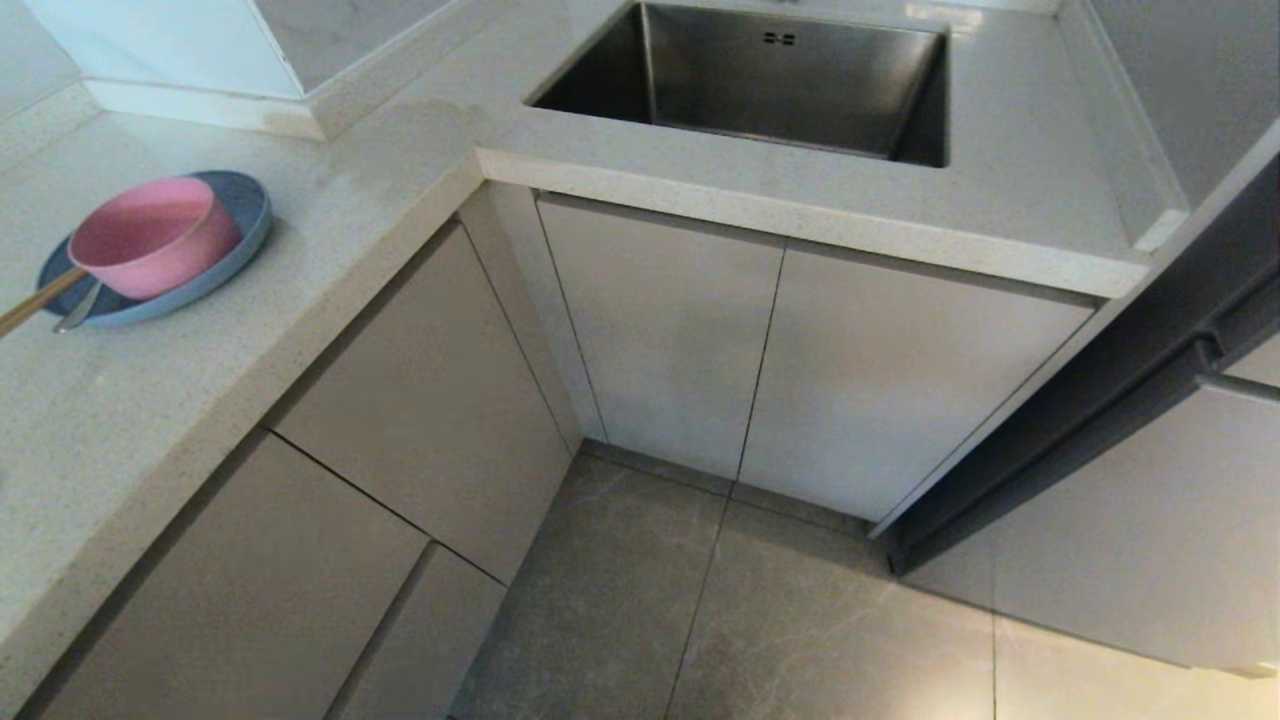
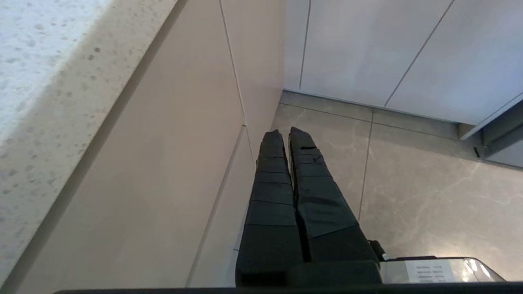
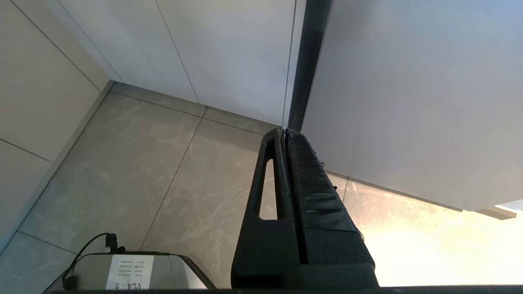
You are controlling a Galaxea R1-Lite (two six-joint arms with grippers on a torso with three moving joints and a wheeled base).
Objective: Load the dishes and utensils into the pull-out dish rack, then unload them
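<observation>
On the counter at the far left, a pink bowl (image 1: 150,235) sits on a shallow blue plate (image 1: 240,205). Wooden chopsticks (image 1: 35,303) and a silver utensil handle (image 1: 78,312) stick out from under the bowl toward the left edge. The wire dish rack is out of view; only shut beige drawer fronts (image 1: 420,400) show below the counter. My left gripper (image 2: 285,136) hangs shut and empty low beside those drawer fronts. My right gripper (image 3: 283,132) is shut and empty near the floor by a grey cabinet panel. Neither arm appears in the head view.
A steel sink (image 1: 770,80) is set into the back counter. White cabinet doors (image 1: 760,370) stand below it. A grey cabinet (image 1: 1150,520) stands to the right with a dark gap. Grey tiled floor (image 1: 700,620) fills the corner between the cabinets.
</observation>
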